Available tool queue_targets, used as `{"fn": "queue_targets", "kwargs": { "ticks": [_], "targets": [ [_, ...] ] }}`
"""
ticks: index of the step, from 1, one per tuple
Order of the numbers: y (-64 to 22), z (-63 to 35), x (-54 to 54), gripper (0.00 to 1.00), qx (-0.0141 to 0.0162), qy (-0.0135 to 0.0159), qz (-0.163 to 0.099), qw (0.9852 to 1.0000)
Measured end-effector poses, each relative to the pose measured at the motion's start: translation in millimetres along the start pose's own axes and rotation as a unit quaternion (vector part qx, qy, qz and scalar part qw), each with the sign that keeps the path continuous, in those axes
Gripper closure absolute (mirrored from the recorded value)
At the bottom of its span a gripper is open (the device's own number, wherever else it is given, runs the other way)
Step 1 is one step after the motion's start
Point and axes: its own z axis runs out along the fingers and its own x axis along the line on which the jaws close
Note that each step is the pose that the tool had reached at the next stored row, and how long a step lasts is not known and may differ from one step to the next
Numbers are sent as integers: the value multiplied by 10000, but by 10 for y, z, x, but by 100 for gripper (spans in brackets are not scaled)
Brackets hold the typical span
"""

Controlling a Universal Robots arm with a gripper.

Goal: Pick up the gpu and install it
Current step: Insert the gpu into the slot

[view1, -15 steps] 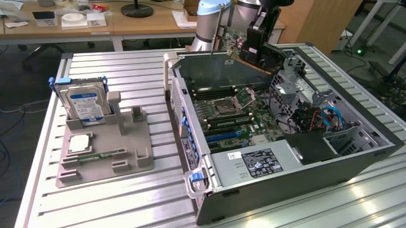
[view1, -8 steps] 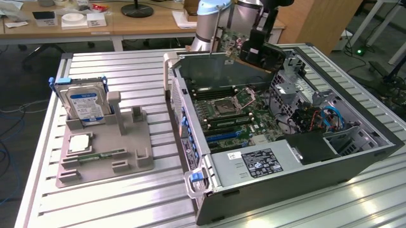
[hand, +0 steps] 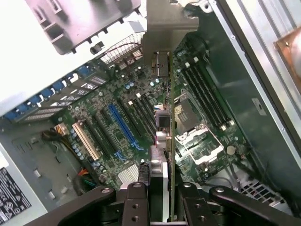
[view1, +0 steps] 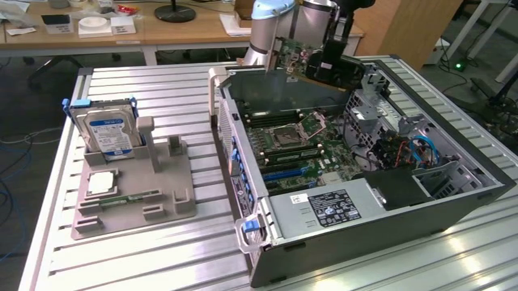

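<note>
The gpu [view1: 293, 57], a thin and stiff card, probably light but fragile, hangs edge-down above the motherboard [hand: 94, 108] of the open computer case [view1: 453, 206], with the fingers [hand: 136, 202] closed on its flat faces.

The scene is viewed from high up and well back in the exterior view, tilted down across the slatted table [view1: 162, 254]. The open computer case [view1: 453, 206] is framed toward four o'clock and the grey stand [view1: 154, 176] toward eight o'clock. The wrist view is taken from just behind the gripper [hand: 160, 188], down along the gpu [hand: 160, 162], close above the motherboard [hand: 89, 110], which is shared by both views.
</note>
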Motion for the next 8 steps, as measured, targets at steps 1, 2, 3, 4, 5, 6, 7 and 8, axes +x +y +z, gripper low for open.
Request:
{"fn": "queue_targets", "kwargs": {
  "ticks": [1, 2, 3, 4, 5, 6, 7, 8],
  "targets": [
    [0, 0, 0, 72, -1, 1, -90, 10000],
    [0, 1, 0, 72, -2, 1, -180, 9998],
    [0, 1, 0, 72, -4, 2, -269, 9996],
    [0, 2, 0, 72, -5, 2, -368, 9993],
    [0, 2, 0, 72, -6, 3, -458, 9990],
    [0, 3, 0, 72, -8, 3, -548, 9985],
    [0, 3, 0, 72, -9, 3, -637, 9980],
    [0, 4, 0, 72, -10, 4, -727, 9974]
  ]
}}
